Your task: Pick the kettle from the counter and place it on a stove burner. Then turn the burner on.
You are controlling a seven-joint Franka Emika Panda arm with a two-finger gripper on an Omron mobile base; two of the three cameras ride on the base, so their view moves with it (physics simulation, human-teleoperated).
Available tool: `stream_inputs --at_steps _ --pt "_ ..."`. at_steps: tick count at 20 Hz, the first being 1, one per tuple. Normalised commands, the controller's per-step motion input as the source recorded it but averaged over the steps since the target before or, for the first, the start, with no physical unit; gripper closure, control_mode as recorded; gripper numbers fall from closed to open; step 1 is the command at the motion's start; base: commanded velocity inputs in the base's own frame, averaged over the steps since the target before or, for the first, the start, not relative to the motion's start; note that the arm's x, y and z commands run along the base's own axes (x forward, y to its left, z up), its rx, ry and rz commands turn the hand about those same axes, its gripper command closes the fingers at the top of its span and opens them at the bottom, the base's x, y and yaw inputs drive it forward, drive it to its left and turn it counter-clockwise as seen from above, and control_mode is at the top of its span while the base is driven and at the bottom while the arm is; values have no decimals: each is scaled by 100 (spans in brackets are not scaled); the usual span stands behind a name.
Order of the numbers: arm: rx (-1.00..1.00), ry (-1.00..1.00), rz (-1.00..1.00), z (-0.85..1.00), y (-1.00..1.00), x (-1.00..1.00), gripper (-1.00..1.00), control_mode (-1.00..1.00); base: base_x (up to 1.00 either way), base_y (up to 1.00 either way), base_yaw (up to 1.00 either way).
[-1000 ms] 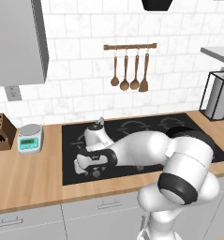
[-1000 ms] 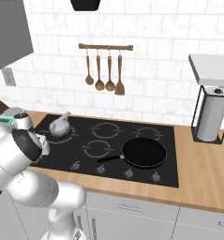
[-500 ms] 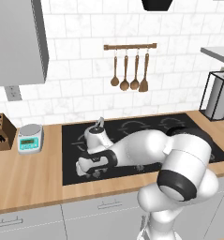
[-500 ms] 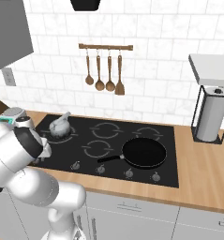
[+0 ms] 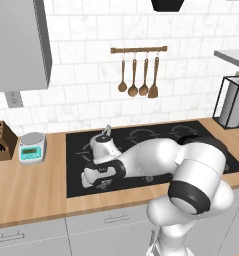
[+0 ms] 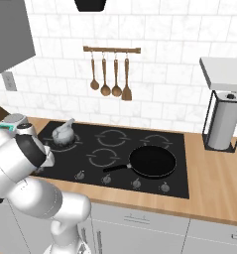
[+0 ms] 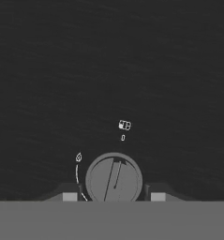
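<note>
- The kettle (image 5: 104, 145) sits on the stove burner (image 6: 64, 142) at the rear left of the black cooktop (image 5: 191, 131), upright, its spout pointing toward about 1 o'clock in the left base view. That half of the task looks done.
- The gripper (image 5: 94, 176) hangs low over the front strip of the cooktop, at about 7 o'clock from the kettle and apart from it, nothing held.
- In the hand view a round grey knob (image 7: 114, 180) lies directly between the two fingers (image 7: 70, 196), one tip on each side of it. They are set narrow, bracketing the knob; whether they already press on it I cannot tell.
- A slot across the knob's face points toward about 12 to 1 o'clock in that view, with a small flame mark (image 7: 78, 157) and an arc at about 10 o'clock from it.
- Handling, as a judgement: the knob is small, rigid and smooth-sided, so it should be pinched squarely across its rim and turned about its own axis; an off-centre pinch could slip.
- The kettle looks like light, hard, shiny metal; if it needed shifting, the arched handle is the place to grip, since the round body is slippery.
- A black frying pan (image 6: 152, 161) rests on the front right ring, well apart from the kettle, and a scale (image 5: 31, 147) stands on the table (image 5: 31, 192) left of the cooktop.
</note>
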Motion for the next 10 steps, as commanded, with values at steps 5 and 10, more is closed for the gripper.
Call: stream_inputs --at_steps 5,10 --pt "0 0 22 0 1 -1 100 -100 0 0 0" --pt "-2 -1 41 0 5 -14 100 -100 0 0 0"
